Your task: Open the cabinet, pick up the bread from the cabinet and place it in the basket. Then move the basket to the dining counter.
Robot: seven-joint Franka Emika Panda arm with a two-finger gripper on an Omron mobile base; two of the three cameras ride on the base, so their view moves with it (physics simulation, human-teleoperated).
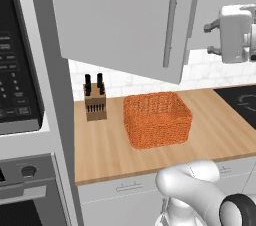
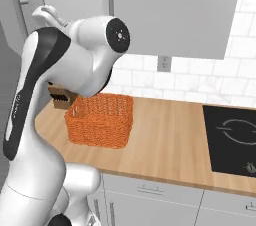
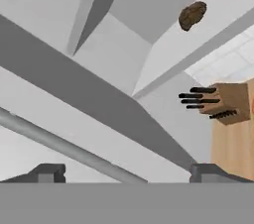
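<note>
On the wood counter [image 1: 210, 135], an orange woven basket [image 1: 157, 119] sits open-topped.

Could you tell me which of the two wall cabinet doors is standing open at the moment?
The left door is open: it swings out over the counter above the knife block and basket, while the right door sits flat against the cabinet.

Light is even, bright and diffuse, with no visible source (all three views are rendered). The basket [image 1: 157, 119] casts only a faint, soft shadow on the wood counter [image 1: 215, 130]. No glare or blur appears. The hand view looks coarse and pixelated, its edges slightly jagged.
</note>
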